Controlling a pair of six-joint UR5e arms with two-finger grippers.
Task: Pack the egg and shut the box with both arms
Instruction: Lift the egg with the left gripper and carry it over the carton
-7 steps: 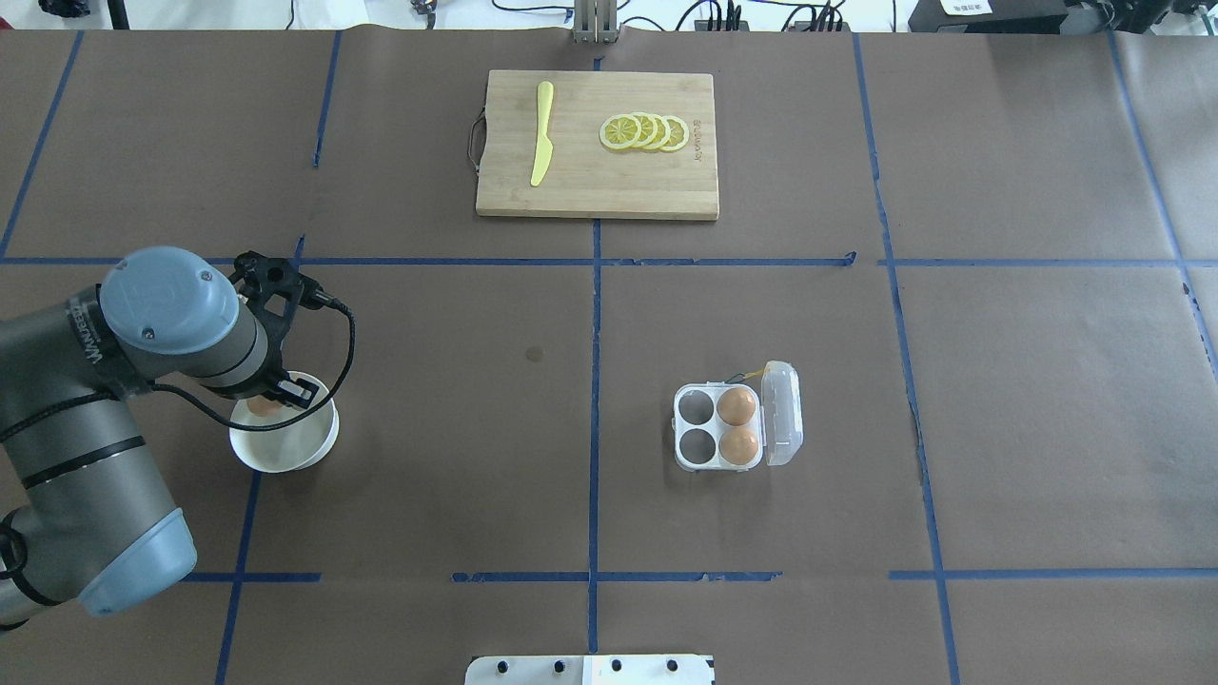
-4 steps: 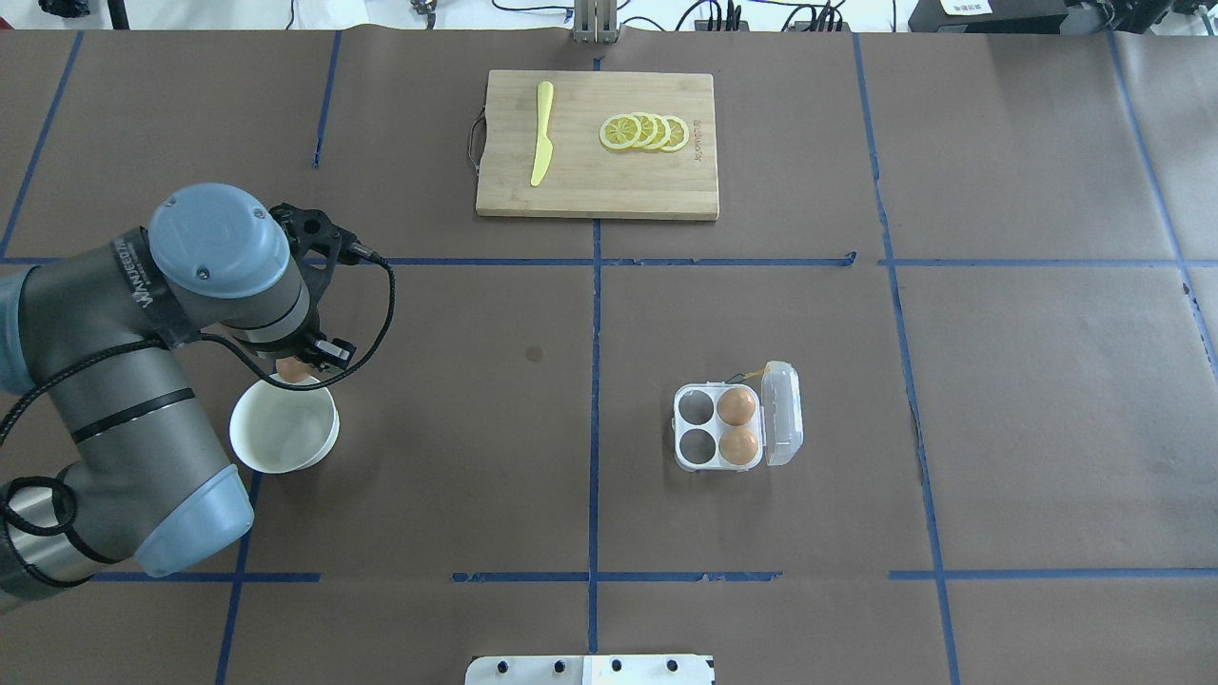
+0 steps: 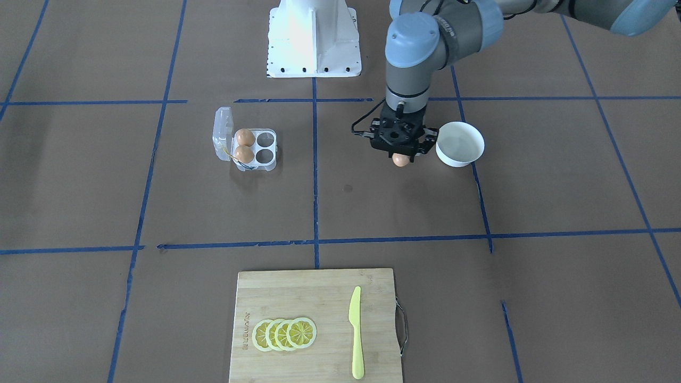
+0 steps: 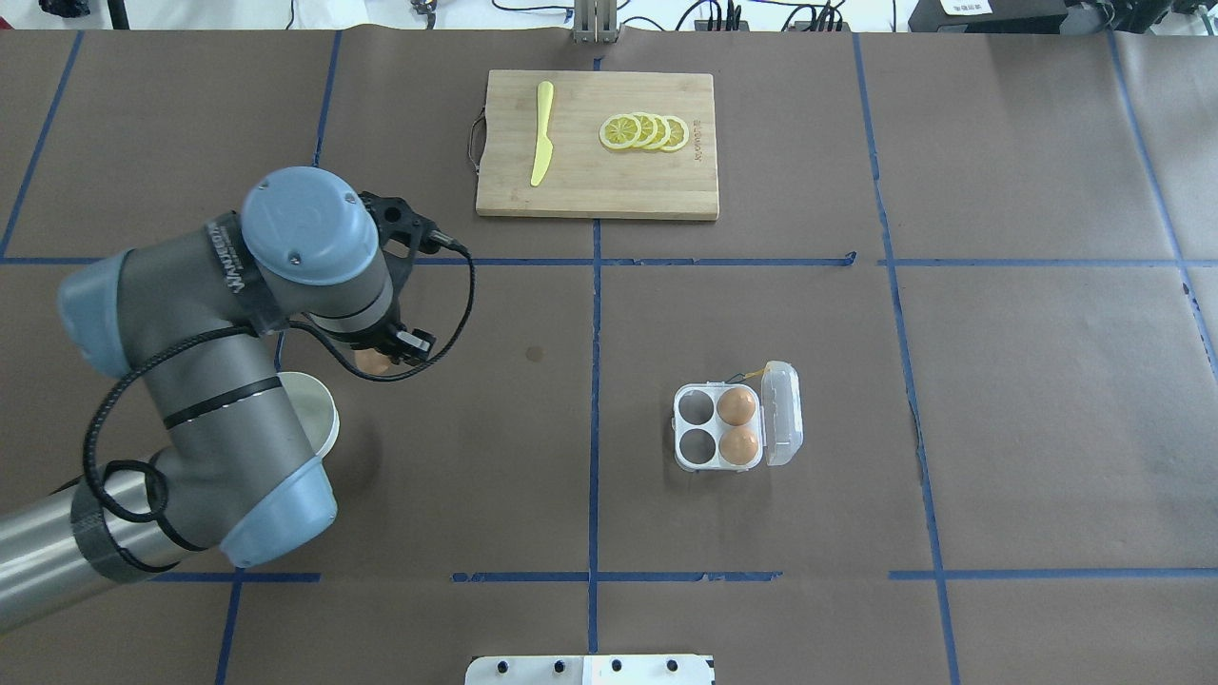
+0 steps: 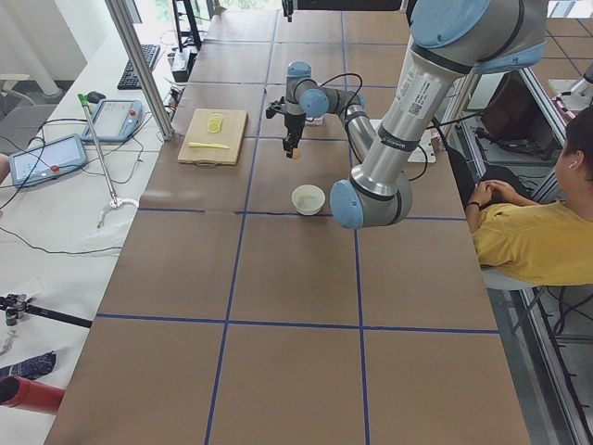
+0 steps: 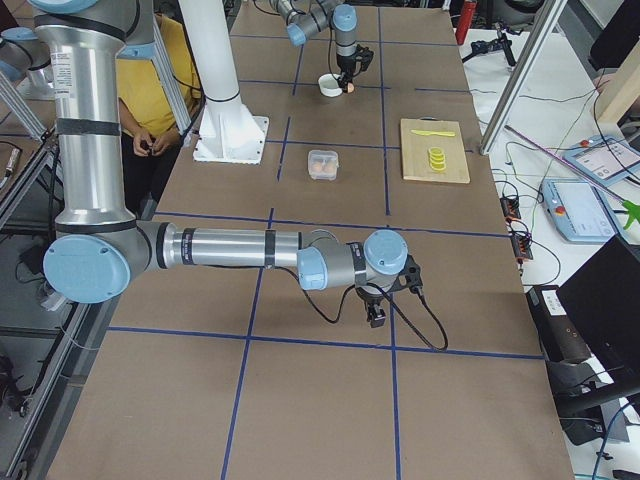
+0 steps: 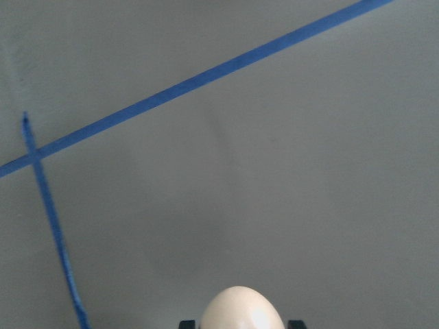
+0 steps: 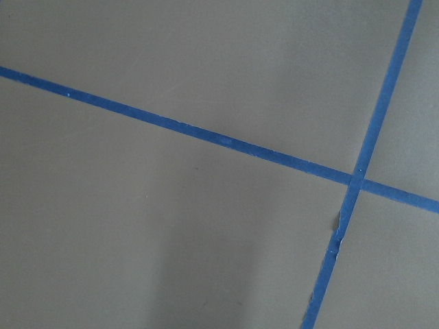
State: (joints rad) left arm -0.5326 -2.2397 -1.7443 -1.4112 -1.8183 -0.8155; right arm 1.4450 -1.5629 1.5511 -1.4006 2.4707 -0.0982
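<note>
My left gripper (image 3: 401, 154) is shut on the tan egg (image 3: 401, 160) and holds it above the table, just beside the white bowl (image 3: 459, 143). The egg also shows in the overhead view (image 4: 373, 362) and at the bottom of the left wrist view (image 7: 242, 310). The clear box (image 4: 693, 425) sits right of centre with its lid (image 4: 782, 414) open. Two orange eggs (image 4: 736, 406) fill its right cells and the two left cells are empty. My right gripper (image 6: 377, 315) hangs over bare table far from the box; I cannot tell if it is open or shut.
A wooden cutting board (image 4: 598, 181) at the far middle carries a yellow knife (image 4: 541, 133) and lemon slices (image 4: 644, 131). The bowl (image 4: 322, 419) is partly hidden under my left arm. The white pedestal base (image 3: 314, 37) stands at the near edge.
My left gripper has lifted the egg out of the bowl and carried it to the right and farther out, off the bowl's rim. The box has not moved.
</note>
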